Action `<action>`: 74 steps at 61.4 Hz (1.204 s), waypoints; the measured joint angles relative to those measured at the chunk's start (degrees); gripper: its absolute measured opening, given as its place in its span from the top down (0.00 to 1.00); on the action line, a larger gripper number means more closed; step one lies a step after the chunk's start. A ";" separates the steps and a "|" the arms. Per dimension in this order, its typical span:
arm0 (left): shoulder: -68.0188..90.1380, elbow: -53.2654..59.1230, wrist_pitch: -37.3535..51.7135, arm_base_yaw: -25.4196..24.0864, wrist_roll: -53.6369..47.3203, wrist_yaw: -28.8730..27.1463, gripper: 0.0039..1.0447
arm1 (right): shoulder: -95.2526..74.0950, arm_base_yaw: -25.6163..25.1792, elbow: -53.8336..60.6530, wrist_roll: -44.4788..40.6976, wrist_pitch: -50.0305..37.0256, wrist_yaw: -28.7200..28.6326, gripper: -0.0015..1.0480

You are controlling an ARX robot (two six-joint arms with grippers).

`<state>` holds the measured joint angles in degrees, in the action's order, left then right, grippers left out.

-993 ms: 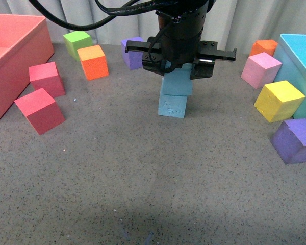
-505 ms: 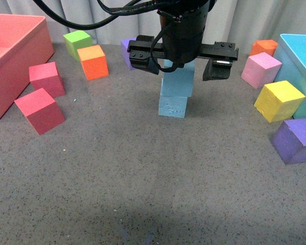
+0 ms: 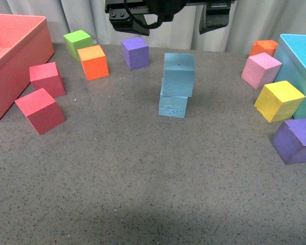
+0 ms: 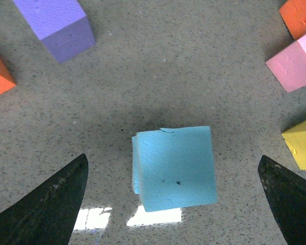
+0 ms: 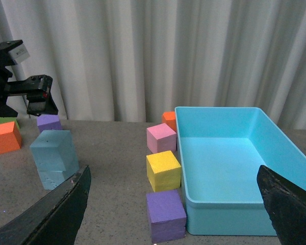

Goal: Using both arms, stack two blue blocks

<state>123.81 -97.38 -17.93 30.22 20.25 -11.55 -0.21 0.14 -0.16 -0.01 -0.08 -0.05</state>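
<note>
Change since earlier: left tool [image 3: 169, 15] has let go of the upper blue block and risen to the top edge of the front view; a second ago it was clamped around that block, half a second ago spread beside it.
Left tool: fingers [image 4: 51, 204] wide apart, empty, hanging well above the stack.
Right tool: fingers [image 5: 48, 212] spread wide with nothing between them, off near the light-blue bin [image 5: 229, 168].
Upper blue block [image 3: 178, 74]: resting on the lower one, free of any grip, shifted slightly to one side and turned a little, so the edges do not line up.
Lower blue block [image 3: 173, 106]: on the grey table [image 3: 143, 178], scuffed face toward the camera, between the purple cube [image 3: 135, 52] and the yellow cube [image 3: 278, 100].
Progress: stack looks made and standing on its own; stacking step judged complete.
Left to do: probably only drawing the arm clear.
Risk: the overhang looks small, so the stack seems stable.
</note>
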 joint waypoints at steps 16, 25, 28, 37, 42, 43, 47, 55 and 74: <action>-13.88 40.57 66.64 -5.53 -16.92 -12.22 0.47 | 0.00 0.00 0.00 0.02 0.00 0.04 0.09; -25.18 56.81 78.16 -10.29 -18.86 -8.31 0.73 | 0.00 0.00 0.00 0.02 0.00 -0.04 0.09; -27.89 61.20 79.12 -11.78 -19.02 -7.02 0.81 | 0.00 0.00 0.00 0.02 0.00 -0.04 0.09; -35.41 72.67 80.50 -15.61 -19.39 -2.71 0.97 | 0.00 0.00 0.00 0.02 0.00 -0.02 0.09; -39.91 76.94 80.74 -17.20 -19.61 -0.68 0.97 | 0.00 0.00 0.00 0.02 0.00 0.00 0.09; -40.24 77.88 81.61 -17.59 -19.65 -0.15 0.97 | 0.00 0.00 0.00 0.02 0.00 0.00 0.09; -42.58 82.53 83.89 -19.58 -19.76 1.29 0.97 | 0.00 0.00 0.00 0.02 -0.02 -0.02 0.09; -49.66 87.56 81.42 -22.10 -19.78 3.52 0.97 | 0.00 0.00 0.00 0.02 0.00 -0.02 0.09; -65.79 93.74 71.45 -26.43 -19.78 8.17 0.97 | 0.00 0.00 0.00 0.00 0.00 -0.02 0.09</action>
<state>58.02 -3.64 53.52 3.79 0.47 -3.38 -0.21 0.14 -0.16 -0.01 -0.08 -0.08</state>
